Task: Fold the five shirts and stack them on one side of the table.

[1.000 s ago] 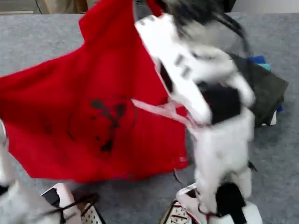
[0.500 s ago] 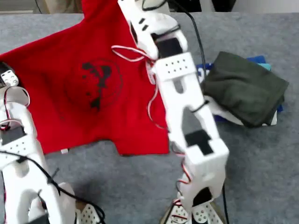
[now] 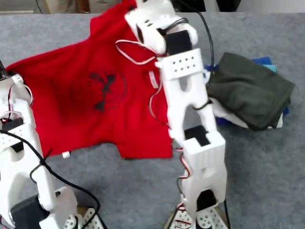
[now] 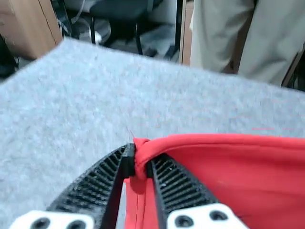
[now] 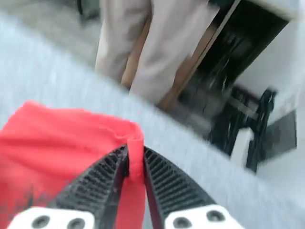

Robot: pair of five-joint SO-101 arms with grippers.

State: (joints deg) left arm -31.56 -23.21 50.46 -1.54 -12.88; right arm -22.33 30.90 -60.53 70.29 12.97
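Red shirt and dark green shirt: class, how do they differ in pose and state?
The red shirt lies spread open; the dark green shirt is folded compact. The red shirt is pinched by the left pincer and the right pincer; the dark green shirt is ungripped. Both are over the grey table.

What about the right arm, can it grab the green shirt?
Probably not yet. The right gripper is shut on the red shirt. The green shirt lies uncovered beside that arm, so once it lets go, the way looks free.
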